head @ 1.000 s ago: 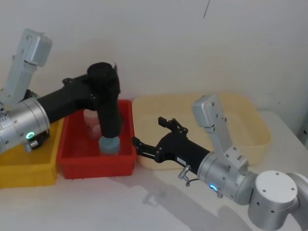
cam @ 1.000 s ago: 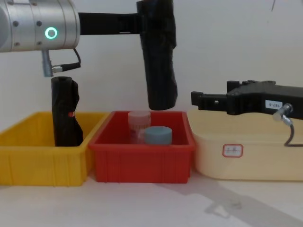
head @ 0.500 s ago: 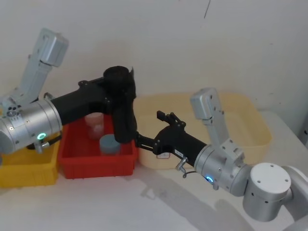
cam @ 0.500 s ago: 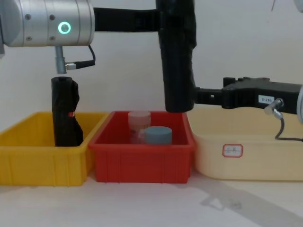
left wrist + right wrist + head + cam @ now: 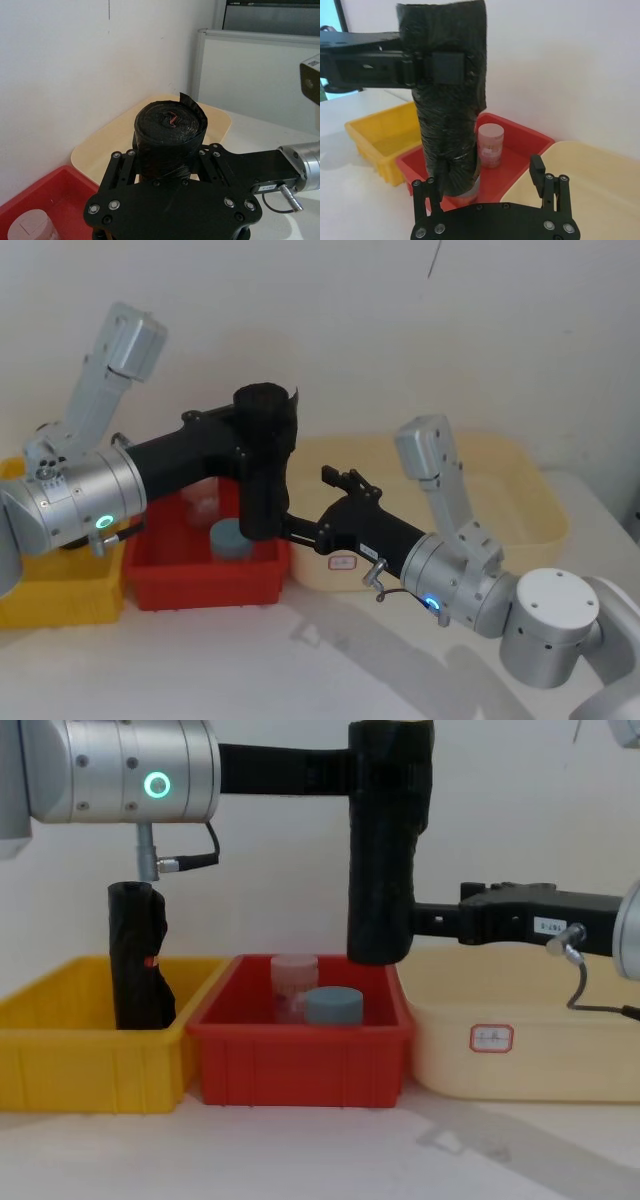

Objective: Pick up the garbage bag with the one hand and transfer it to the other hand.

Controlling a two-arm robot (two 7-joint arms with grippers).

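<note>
Standing on the table (image 5: 320,1150) in a row, left to right: yellow bin (image 5: 90,1070), red bin (image 5: 300,1060), cream bin (image 5: 520,1060). The bins touch or nearly touch at their sides.

Yellow bin: a second black roll (image 5: 137,960) stands upright with a small red mark on its side.

Red bin: a clear jar (image 5: 292,970) stands upright, with a blue-grey cap (image 5: 332,1005) just in front of it.

Bag (image 5: 380,870): upright in the air, with its lower end above the red bin's right wall, close to the cream bin. Nothing under it touches it.

Left pincer (image 5: 250,445): clenched on the bag's upper part, reaching in level from the left. One pad presses flat on the plastic, and a green ring is lit on the arm.

Right pincer (image 5: 305,505): released, fingers spread. It reaches in level from the right at the height of the bag's lower part, above the cream bin. In the right wrist view the bag's lower end stands between the fingers, hard by one of them; contact cannot be told.

Behind it all is a plain white wall.
</note>
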